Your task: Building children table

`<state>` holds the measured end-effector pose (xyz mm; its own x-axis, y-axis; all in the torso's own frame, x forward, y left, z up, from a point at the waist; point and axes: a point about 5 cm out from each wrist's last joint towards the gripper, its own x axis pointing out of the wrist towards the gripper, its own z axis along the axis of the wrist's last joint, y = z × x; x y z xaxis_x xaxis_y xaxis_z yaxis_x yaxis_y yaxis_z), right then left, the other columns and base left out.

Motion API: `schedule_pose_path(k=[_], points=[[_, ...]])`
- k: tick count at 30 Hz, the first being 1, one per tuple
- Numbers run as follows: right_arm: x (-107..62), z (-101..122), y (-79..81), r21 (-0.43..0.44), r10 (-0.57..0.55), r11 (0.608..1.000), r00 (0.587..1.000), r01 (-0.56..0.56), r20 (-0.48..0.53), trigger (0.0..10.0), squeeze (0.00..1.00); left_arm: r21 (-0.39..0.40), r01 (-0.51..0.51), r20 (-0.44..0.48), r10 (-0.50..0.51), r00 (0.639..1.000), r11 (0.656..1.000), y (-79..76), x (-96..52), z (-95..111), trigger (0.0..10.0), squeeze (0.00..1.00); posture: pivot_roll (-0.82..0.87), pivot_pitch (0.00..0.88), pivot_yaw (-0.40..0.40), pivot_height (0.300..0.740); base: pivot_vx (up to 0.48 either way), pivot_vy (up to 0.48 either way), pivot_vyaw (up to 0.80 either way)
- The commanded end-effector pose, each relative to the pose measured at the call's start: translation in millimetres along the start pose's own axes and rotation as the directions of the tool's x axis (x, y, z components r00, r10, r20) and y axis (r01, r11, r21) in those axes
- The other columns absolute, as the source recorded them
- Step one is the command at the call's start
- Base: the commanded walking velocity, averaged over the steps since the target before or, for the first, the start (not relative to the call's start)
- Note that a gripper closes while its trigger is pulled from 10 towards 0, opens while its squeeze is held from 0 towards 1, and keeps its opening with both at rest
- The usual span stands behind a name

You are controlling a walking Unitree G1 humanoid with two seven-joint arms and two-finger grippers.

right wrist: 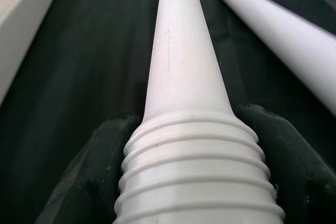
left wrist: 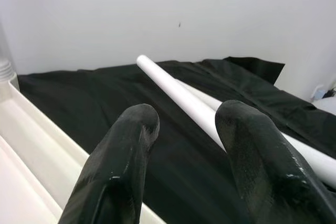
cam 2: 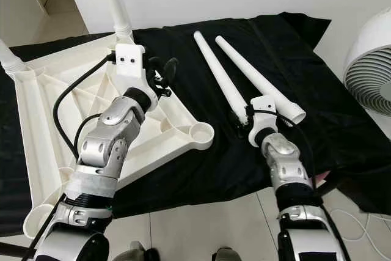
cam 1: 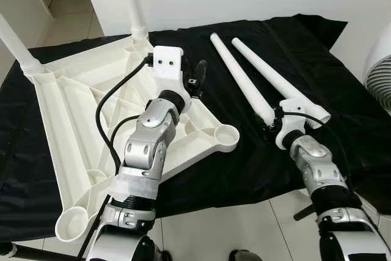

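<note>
Now right gripper (right wrist: 191, 182) around table leg (right wrist: 184, 72)

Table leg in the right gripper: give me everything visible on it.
The table leg is a long white plastic cone, smooth along its length, narrowing to a rounded tip and ending at its wide end in moulded screw threads. It is held with its tip raised off the black cloth, pointing away from the robot, close beside a second loose leg. The right gripper has its black fingers on either side of the threaded end.
</note>
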<state>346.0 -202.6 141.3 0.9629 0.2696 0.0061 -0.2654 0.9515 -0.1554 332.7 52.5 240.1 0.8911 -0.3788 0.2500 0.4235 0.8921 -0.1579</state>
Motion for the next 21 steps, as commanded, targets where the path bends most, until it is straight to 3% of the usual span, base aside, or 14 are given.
schedule_pose_path(k=[1,14,16,17,18,21], points=[[-0.5,13,0.1,0.0,-0.022,1.0,0.996,0.022,0.089,10.0,0.0,-0.078,0.012,0.018,-0.011,1.0,0.997,-14.7,9.2,8,10.0,0.0,-0.11,0.092,0.078,0.74,0.0,0.0,0.0],[-14.8,27,10.0,-0.016,-0.044,0.999,0.969,0.05,0.245,10.0,0.0,-0.184,0.185,-0.008,-0.19,0.982,0.965,-14.9,17.9,20,10.0,0.0,-0.13,0.075,0.092,0.74,0.0,0.0,0.0],[-21.8,34,18.4,-0.012,-0.031,0.999,0.949,0.036,0.313,10.0,0.0,-0.296,0.276,-0.042,-0.301,0.953,0.915,-14.0,17.5,19,10.0,0.0,-0.15,0.075,0.105,0.74,0.0,0.0,0.0],[-21.8,34,18.4,-0.012,-0.031,0.999,0.949,0.036,0.313,10.0,0.0,-0.296,0.276,-0.042,-0.301,0.953,0.915,-14.0,17.5,19,10.0,0.0,-0.15,0.075,0.105,0.74,0.0,0.0,0.0],[-23.3,36,22.7,-0.021,-0.022,0.999,0.942,0.031,0.334,10.0,0.0,-0.344,0.296,-0.053,-0.333,0.941,0.891,-12.1,16.9,18,10.0,1.0,-0.15,0.077,0.112,0.74,0.0,0.0,0.0],[-23.7,38,27.1,-0.03,-0.004,0.999,0.938,0.016,0.347,10.0,0.0,-0.386,0.313,-0.065,-0.364,0.929,0.868,-11.1,16.7,18,10.0,1.0,-0.16,0.084,0.118,0.74,0.0,0.0,0.0]])
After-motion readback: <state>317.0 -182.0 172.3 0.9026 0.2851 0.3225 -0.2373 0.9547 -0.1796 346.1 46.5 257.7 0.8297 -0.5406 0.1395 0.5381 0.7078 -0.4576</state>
